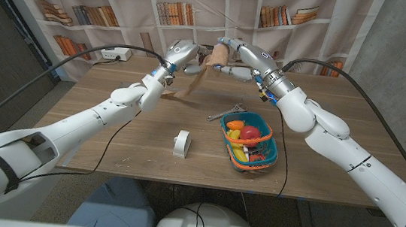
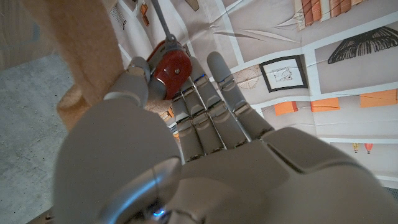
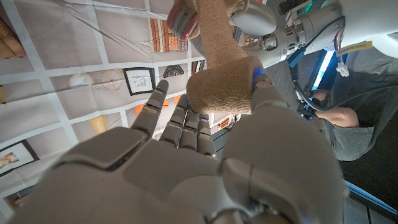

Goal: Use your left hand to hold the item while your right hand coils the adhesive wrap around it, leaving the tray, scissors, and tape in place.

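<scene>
Above the desk's far edge, left hand (image 1: 180,54) pinches the item (image 2: 173,67); right hand (image 1: 233,59) is part open at the wrap roll (image 1: 219,55) — slack strip could snag.

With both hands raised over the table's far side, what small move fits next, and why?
Probably the right hand should carry the tan wrap roll around the red item pinched by the left hand: a loose strip hangs between them, so the coiling looks unfinished.
</scene>
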